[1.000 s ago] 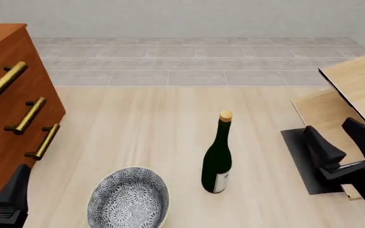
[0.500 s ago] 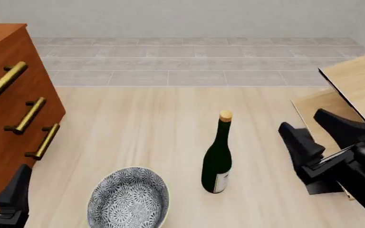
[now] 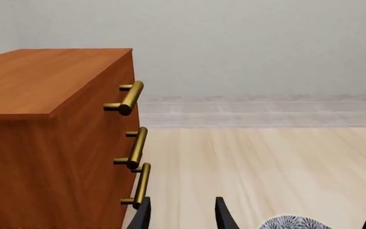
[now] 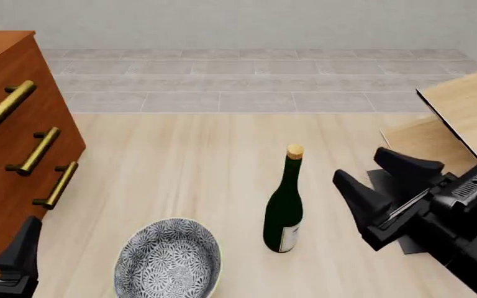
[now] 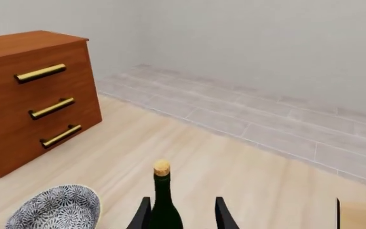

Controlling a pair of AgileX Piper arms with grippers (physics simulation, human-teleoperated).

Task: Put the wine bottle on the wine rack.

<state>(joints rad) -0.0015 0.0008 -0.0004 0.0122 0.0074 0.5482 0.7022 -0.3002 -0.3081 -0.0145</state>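
Front view gives me the wine bottle [image 4: 284, 211] upright on the bench [image 4: 205, 161]: dark green glass, slim neck, tan cork, white label low down. My right tool [image 4: 381, 180] sits just beside it, spread wide; left tool [image 4: 2, 254] unclear

A reddish-brown drawer cabinet [image 4: 15, 155] stands at the left edge of the pale wood bench [image 4: 197, 180], its front angled toward the middle. Three brass bar handles [image 4: 35, 151] run down that front, one above another, each standing off the wood on short posts. Near the bench's front edge, just right of the cabinet's lower corner, sits a round bowl [image 4: 168, 259] with a dense blue-and-white floral pattern and a pale rim. Beyond the bench lies a grey tiled floor [image 4: 255, 81], then a plain light wall [image 4: 247, 22].
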